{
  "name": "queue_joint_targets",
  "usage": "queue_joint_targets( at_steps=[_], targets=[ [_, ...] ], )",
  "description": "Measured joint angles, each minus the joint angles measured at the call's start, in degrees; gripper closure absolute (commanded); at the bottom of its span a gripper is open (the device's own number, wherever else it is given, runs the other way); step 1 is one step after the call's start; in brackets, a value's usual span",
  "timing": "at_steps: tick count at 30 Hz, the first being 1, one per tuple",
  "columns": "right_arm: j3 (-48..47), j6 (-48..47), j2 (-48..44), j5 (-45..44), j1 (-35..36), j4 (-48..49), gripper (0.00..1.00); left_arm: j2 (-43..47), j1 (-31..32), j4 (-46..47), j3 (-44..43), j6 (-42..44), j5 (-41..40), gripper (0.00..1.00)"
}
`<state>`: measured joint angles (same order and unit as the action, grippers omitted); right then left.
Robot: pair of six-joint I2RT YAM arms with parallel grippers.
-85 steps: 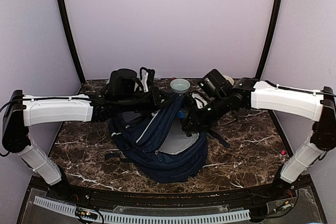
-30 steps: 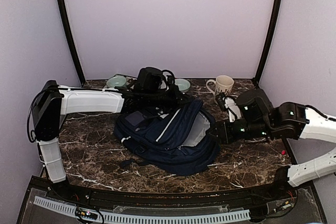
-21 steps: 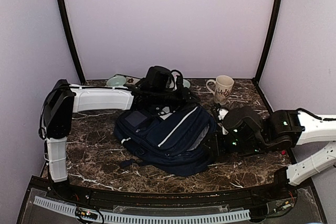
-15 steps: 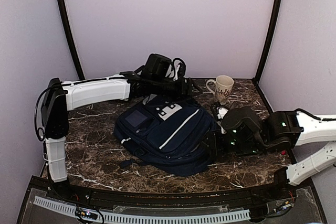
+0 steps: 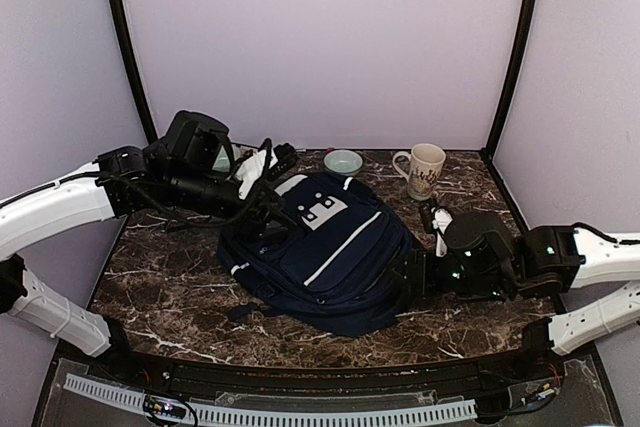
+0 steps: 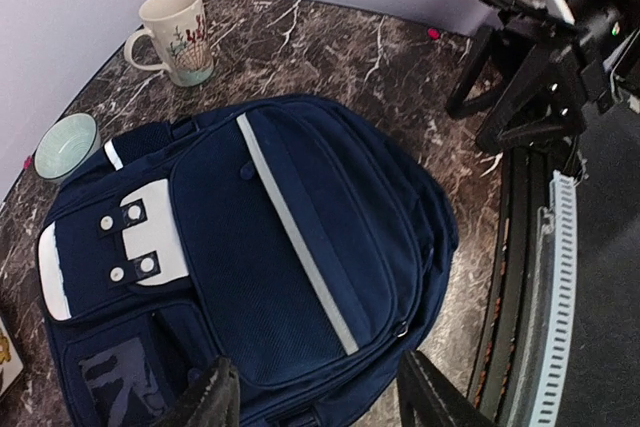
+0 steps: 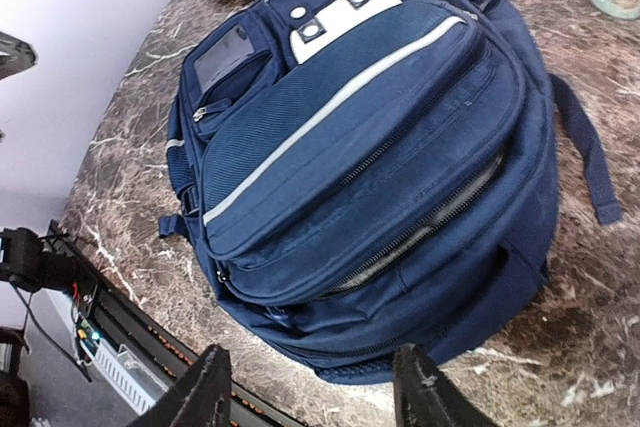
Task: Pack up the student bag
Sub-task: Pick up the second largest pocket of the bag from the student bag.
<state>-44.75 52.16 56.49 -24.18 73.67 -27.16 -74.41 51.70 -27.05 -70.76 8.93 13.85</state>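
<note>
The student bag (image 5: 322, 247) lies flat in the middle of the marble table, front side up. It is navy with a thin white stripe and a white patch (image 5: 318, 209) near its top. My left gripper (image 5: 272, 212) hovers open over the bag's top left corner; in the left wrist view the bag (image 6: 260, 247) lies below the gripper (image 6: 315, 402), which holds nothing. My right gripper (image 5: 402, 277) stands open just off the bag's right side, also holding nothing. In the right wrist view the gripper (image 7: 312, 392) faces the bag (image 7: 370, 147), where a side zipper (image 7: 430, 227) gapes slightly over grey lining.
A cream mug (image 5: 424, 169) stands at the back right, close to the bag's top. A pale green bowl (image 5: 343, 162) sits at the back behind the bag. The bag's loose strap (image 7: 585, 162) trails on the table. Purple walls close in three sides.
The bag's raised front has come down and the bag now lies flat. My left gripper opened, let go of it and drew back to the left. My right gripper moved from the bag's opening to its right side.
</note>
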Motion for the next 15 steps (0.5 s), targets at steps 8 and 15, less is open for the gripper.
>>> queue_joint_targets(
  at_steps=[8, 15],
  targets=[
    [-0.4, 0.8, 7.4, 15.0, -11.5, 6.5, 0.39, -1.5, 2.3, -4.5, 2.2, 7.3, -4.2, 0.45],
    [-2.6, 0.9, 15.3, 24.4, -15.9, 8.8, 0.39, -5.5, 5.9, -8.2, 2.2, 13.0, -8.0, 0.45]
  ],
)
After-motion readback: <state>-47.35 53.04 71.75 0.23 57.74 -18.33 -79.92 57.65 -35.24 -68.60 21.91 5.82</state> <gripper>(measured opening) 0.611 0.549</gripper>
